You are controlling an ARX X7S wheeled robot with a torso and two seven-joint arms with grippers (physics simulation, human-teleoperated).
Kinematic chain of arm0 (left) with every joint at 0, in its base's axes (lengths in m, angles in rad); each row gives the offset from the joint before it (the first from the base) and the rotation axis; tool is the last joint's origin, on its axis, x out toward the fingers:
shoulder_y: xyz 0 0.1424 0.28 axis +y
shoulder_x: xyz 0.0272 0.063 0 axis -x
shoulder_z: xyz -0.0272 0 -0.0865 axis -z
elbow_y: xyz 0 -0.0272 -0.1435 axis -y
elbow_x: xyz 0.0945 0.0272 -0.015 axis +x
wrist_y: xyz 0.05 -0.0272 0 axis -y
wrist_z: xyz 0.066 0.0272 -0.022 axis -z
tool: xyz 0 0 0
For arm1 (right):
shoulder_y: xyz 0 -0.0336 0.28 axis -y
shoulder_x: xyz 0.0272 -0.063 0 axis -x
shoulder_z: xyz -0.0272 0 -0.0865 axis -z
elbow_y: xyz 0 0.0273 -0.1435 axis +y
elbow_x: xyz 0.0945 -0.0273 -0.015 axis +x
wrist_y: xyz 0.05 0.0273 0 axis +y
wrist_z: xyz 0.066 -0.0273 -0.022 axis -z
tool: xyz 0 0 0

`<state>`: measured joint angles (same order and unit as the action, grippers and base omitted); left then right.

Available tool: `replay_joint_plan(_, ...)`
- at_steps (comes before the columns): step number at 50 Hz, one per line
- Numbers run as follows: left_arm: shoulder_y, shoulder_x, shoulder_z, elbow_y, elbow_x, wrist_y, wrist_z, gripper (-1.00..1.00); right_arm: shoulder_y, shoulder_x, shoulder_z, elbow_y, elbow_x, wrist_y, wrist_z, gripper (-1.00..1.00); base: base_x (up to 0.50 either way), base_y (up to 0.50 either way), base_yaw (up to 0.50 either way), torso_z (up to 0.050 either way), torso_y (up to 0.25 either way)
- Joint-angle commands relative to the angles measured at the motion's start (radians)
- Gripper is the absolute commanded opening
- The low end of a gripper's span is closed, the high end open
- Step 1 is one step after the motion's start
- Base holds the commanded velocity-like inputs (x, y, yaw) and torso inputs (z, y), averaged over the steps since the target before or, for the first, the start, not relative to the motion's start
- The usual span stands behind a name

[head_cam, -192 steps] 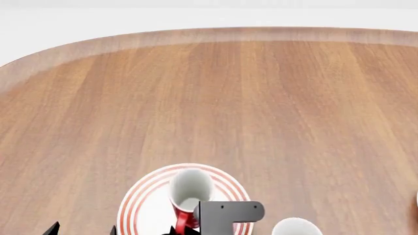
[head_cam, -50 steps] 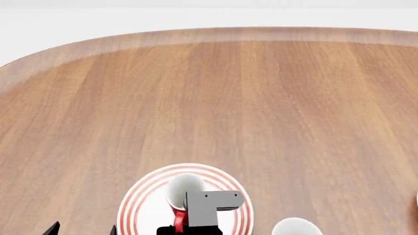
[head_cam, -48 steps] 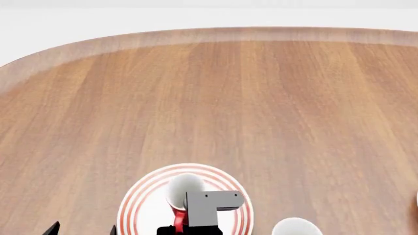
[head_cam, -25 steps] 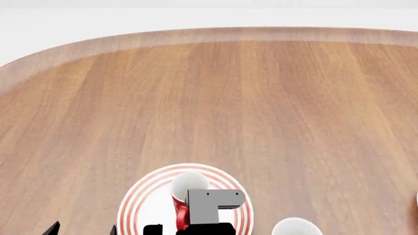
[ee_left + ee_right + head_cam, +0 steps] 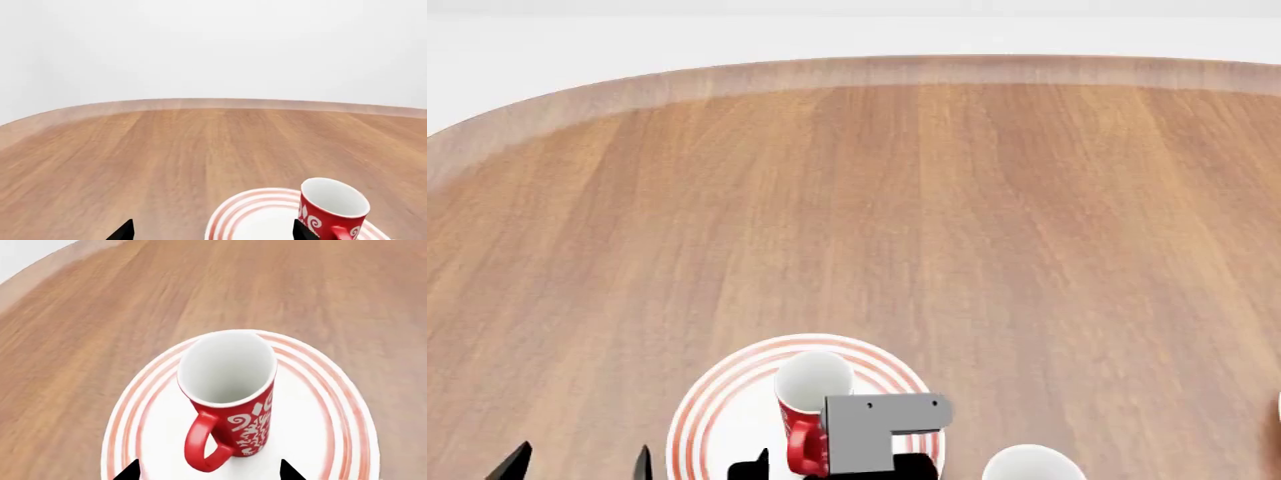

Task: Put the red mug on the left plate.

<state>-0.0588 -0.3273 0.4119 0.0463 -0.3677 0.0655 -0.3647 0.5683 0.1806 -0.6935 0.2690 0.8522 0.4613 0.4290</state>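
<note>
The red mug (image 5: 230, 395) with white scrollwork stands upright on the left plate (image 5: 320, 405), its loop handle pointing toward my right gripper (image 5: 208, 471). That gripper is open. Its two black fingertips (image 5: 130, 471) flank the handle's end without touching it. In the head view the mug (image 5: 807, 400) sits on the plate (image 5: 727, 420) near the table's front edge, with the right wrist's grey bracket (image 5: 881, 430) just to the right of it. My left gripper (image 5: 577, 465) is open and empty to the left of the plate. The left wrist view also shows the mug (image 5: 330, 210) on the plate (image 5: 260, 220).
A plain white mug (image 5: 1034, 465) stands to the right of the plate at the picture's lower edge. A sliver of another object (image 5: 1277, 405) shows at the right edge. The wooden table (image 5: 894, 220) stretches far ahead to a rounded rim.
The right gripper has drawn back from the mug toward me. The mug has gone from tilted and lifted to standing upright on the plate. The left fingertips have shifted slightly left.
</note>
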Motion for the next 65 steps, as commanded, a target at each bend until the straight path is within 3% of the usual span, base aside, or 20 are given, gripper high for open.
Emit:
replay_joint_plan(1,0.021,-0.038,0.000,0.183,-0.012,-0.067,-0.046,1.00,-0.056,0.070,0.001,-0.171,-0.010,-0.002,0.084,1.00,0.00,0.00,0.00,0.000,0.000)
replay_joint_plan(8,0.028,-0.077,-0.004,0.330,0.008,-0.133,-0.098,1.00,-0.082,0.108,0.008,-0.271,-0.026,-0.016,0.133,1.00,0.00,0.00,0.00,0.000,0.000)
replay_joint_plan(12,0.010,-0.088,0.001,0.442,0.001,-0.280,-0.168,1.00,-0.094,0.134,0.025,-0.321,-0.009,-0.023,0.137,1.00,0.00,0.00,0.00,0.000,0.000)
replay_joint_plan(17,0.002,-0.105,0.020,0.561,-0.013,-0.348,-0.186,1.00,-0.106,0.160,0.042,-0.377,0.019,-0.018,0.145,1.00,0.00,0.00,0.00,0.000,0.000)
replay_joint_plan(33,-0.054,-0.114,0.043,0.752,-0.053,-0.560,-0.269,1.00,-0.162,0.249,0.071,-0.645,0.078,-0.003,0.216,1.00,0.00,0.00,0.00,0.000,0.000)
replay_joint_plan(54,-0.130,-0.126,0.037,0.987,-0.165,-0.755,-0.383,1.00,-0.247,0.348,0.083,-0.906,-0.007,-0.068,0.280,1.00,0.00,0.00,0.00,0.000,0.000)
replay_joint_plan(58,-0.177,-0.183,0.091,1.000,-0.221,-0.720,-0.463,1.00,-0.256,0.360,0.086,-0.937,-0.001,-0.072,0.283,1.00,0.00,0.00,0.00,0.000,0.000)
replay_joint_plan(65,-0.381,-0.361,0.343,1.000,-0.370,-0.562,-0.733,1.00,-0.286,0.392,0.097,-1.014,-0.007,-0.093,0.295,1.00,0.00,0.00,0.00,0.000,0.000)
